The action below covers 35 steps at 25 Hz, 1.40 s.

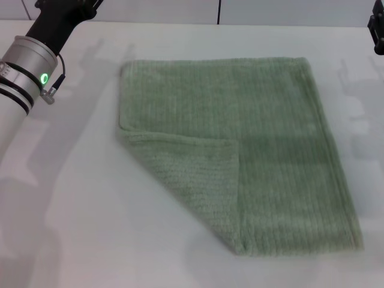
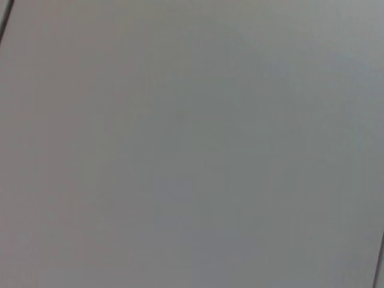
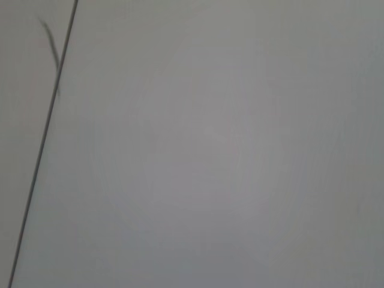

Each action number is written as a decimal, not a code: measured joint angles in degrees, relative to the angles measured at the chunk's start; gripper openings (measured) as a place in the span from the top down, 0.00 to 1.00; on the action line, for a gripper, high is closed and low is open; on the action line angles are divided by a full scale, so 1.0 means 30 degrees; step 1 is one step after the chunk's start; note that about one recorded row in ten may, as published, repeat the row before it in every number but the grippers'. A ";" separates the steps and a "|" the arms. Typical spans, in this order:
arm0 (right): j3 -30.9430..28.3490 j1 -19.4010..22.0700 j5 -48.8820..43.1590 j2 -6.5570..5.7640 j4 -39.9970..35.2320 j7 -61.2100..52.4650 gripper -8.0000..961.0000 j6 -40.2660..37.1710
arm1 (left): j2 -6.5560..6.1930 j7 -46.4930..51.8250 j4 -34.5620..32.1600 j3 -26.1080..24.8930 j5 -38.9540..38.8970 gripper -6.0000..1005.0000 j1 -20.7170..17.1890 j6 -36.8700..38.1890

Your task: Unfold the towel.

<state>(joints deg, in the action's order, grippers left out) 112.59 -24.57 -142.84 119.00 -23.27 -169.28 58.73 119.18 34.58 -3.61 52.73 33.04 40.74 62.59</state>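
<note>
the towel (image 1: 264, 138) lay flat on the white table (image 1: 84, 228), filling the middle and right of the head view. its near-left corner was folded over onto the cloth, making a triangular flap (image 1: 201, 180) whose point reached toward the towel's middle; the rest lay spread, far edge straight and near-right corner toward the table's near side. the left arm (image 1: 27, 66) came in at the far left, raised above the table and well apart from the towel, a green light lit on its silver wrist; its claw was out of sight. a dark part of the right arm (image 1: 378, 30) showed at the far right edge, its claw also unseen. both wrist views showed only plain grey surface.
</note>
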 joint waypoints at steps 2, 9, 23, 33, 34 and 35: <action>0.0091 0.0022 0.0016 0.0016 -0.0058 0.0001 0.35 0.0001 | 0.0000 -0.0093 0.0023 -0.0044 -0.0001 0.20 -0.0035 0.0130; 0.0595 0.0183 0.0007 0.0072 -0.0078 0.0007 0.37 0.0105 | 0.0000 -0.0132 0.0442 -0.0117 0.0000 0.20 -0.0006 0.0345; 0.1163 0.0367 0.0012 0.0147 -0.0060 0.0007 0.41 -0.0032 | 0.0000 -0.0186 0.0492 -0.0430 -0.0031 0.20 0.0128 0.0388; 0.1609 0.0461 -0.0026 0.0148 -0.0168 0.0001 0.44 -0.0398 | 0.0000 -0.0162 0.0535 -0.0417 -0.0027 0.20 -0.0034 0.0485; 0.1612 0.0454 -0.0025 0.0148 -0.0242 0.0001 0.44 -0.0555 | 0.0000 -0.0174 0.0535 -0.0416 -0.0029 0.20 -0.0036 0.0486; 0.1612 0.0444 -0.0025 0.0147 -0.0310 0.0001 0.45 -0.0676 | 0.0000 -0.0184 0.0534 -0.0413 -0.0028 0.20 -0.0038 0.0488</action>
<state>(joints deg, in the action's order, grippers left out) 117.42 -23.23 -142.91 119.44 -24.20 -169.28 56.71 119.18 34.03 -2.01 51.49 32.96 40.62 64.06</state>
